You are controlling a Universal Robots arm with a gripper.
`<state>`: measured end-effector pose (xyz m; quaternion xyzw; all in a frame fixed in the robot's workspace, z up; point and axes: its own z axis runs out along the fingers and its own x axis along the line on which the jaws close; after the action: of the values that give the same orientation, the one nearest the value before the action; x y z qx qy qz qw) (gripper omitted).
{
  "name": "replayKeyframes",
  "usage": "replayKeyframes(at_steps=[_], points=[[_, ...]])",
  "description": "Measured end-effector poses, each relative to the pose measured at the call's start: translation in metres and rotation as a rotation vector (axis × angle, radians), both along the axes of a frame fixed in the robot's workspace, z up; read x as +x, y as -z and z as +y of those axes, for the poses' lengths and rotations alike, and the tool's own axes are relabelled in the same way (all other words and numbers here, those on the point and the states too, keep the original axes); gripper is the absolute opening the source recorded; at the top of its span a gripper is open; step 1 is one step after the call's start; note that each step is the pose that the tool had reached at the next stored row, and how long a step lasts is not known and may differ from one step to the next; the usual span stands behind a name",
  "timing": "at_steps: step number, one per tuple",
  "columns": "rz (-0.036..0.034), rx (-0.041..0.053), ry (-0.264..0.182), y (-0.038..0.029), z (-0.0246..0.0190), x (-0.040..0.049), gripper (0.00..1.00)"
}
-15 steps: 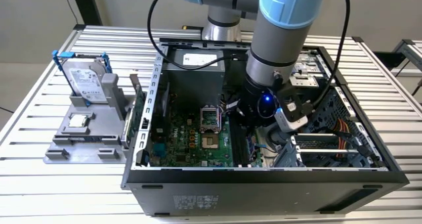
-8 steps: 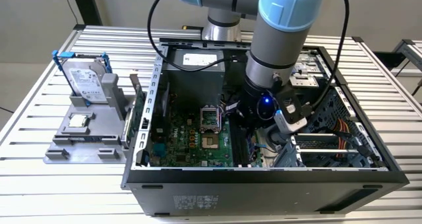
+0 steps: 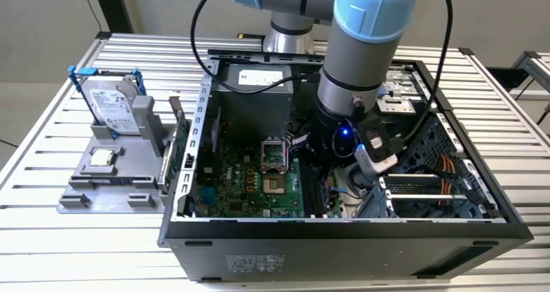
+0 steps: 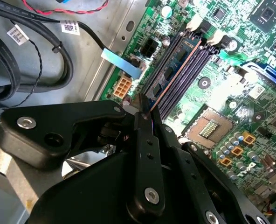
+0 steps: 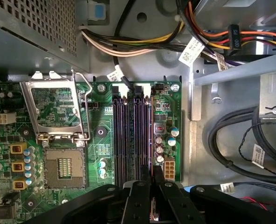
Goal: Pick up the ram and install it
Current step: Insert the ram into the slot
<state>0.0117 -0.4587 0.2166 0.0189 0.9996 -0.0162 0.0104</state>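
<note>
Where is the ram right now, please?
In the second wrist view the ram stands edge-up in a dark purple motherboard slot, its near end between the shut gripper fingers, beside the open processor socket.

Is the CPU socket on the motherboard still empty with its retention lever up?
Yes: in the first wrist view the CPU socket shows bare contacts, its retention frame swung open.
</note>
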Motion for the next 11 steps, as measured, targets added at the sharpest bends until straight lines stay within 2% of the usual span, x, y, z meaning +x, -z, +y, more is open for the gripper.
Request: replayKeyframes(at_steps=[11], points=[[0.0001, -0.0002, 0.000, 0.0035, 0.0000, -0.0002, 0.00]])
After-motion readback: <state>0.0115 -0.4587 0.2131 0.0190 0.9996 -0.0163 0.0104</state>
